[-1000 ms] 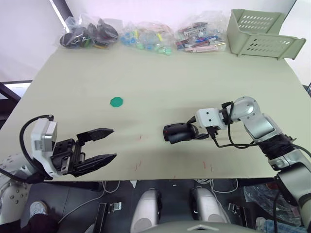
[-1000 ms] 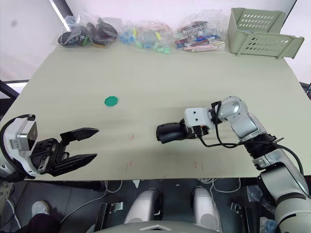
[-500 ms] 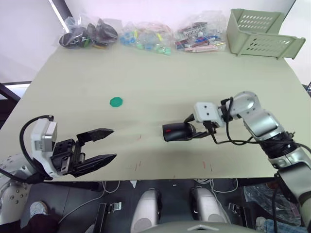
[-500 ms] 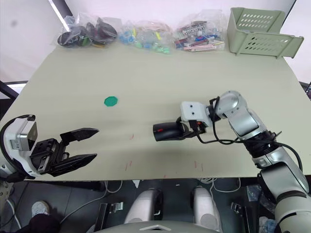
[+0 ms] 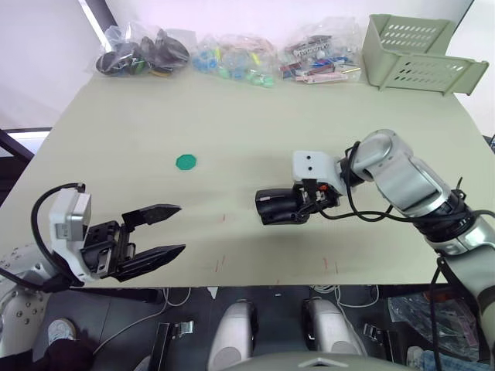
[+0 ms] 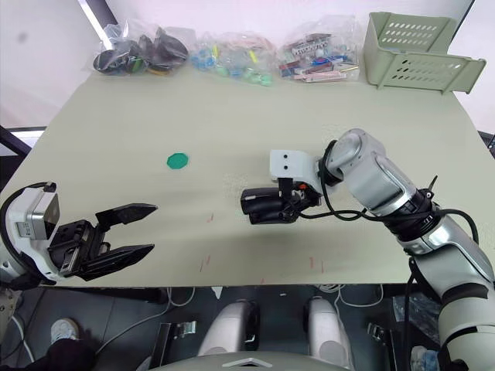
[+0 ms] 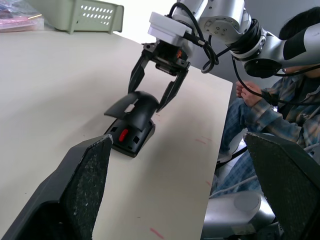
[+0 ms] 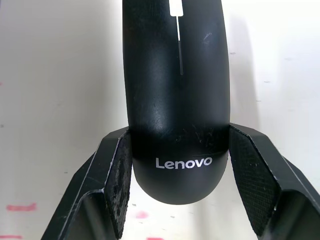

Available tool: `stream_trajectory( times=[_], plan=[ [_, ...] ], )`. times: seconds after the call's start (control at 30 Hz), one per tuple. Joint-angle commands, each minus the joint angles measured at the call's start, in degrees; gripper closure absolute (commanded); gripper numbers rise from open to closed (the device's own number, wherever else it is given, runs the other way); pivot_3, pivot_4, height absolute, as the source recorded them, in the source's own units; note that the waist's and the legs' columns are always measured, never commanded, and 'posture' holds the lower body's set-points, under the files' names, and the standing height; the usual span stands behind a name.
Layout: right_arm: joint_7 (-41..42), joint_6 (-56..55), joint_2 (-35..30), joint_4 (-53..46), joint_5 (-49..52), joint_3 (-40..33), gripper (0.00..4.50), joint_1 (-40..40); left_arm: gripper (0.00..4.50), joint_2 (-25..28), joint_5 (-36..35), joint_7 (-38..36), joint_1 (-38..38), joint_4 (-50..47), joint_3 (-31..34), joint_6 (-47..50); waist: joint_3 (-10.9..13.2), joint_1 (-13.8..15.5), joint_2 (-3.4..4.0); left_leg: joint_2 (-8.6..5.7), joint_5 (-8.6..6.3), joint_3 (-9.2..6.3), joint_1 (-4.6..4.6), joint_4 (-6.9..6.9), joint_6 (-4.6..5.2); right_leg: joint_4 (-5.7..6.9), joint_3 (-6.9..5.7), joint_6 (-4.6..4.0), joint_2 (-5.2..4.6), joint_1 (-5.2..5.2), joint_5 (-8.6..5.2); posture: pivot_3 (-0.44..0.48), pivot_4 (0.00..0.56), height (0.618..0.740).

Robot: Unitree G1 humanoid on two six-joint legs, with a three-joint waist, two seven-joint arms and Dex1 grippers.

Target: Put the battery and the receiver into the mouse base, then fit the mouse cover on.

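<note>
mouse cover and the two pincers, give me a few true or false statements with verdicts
1. The right pincer has its fingers on either side of the mouse cover. True.
2. The mouse cover lies flat and fully closed on the mouse base. False: it is tilted, with its front end lifted so the red patch inside the base shows.
3. The left pincer is shut on the green disc. False: it is open with nothing in it, near the table's front edge, and the disc lies apart on the table.
4. The green basket stands at the far right corner of the table. True.
5. The cover carries the word Lenovo. True.
</note>
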Motion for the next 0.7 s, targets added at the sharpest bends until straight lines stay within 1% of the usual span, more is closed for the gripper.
stream_trajectory(
  times=[0.03,0.37,0.7],
  plan=[
    [-0.9,0.7,0.0,-1.3,-0.6,0.5,1.91,-1.5,0.0,0.9,-0.1,-0.2,0.1,-0.5,1.3,-0.2,0.0,0.0,0.0,0.0,0.0,0.0,0.0,0.0,0.0,0.01,0.0,0.0,0.0,0.0,0.0,0.0,0.15,0.74],
    [-2.4,2.6,0.4,-0.1,-1.6,2.9,1.91,-2.0,0.0,0.3,0.1,0.2,1.0,-1.1,1.3,-0.5,0.0,0.0,0.0,0.01,0.0,-0.01,0.01,0.0,0.0,0.02,-0.01,0.0,0.0,0.0,0.0,0.0,0.15,0.74],
    [-3.2,1.5,0.4,1.4,-2.8,4.5,1.91,-2.6,0.0,0.0,1.7,1.0,1.5,-1.2,1.2,-1.9,0.0,-0.1,0.0,0.0,0.0,-0.02,0.01,0.0,0.0,0.04,-0.01,0.0,0.01,-0.01,0.0,0.0,0.15,0.74]
  ],
)
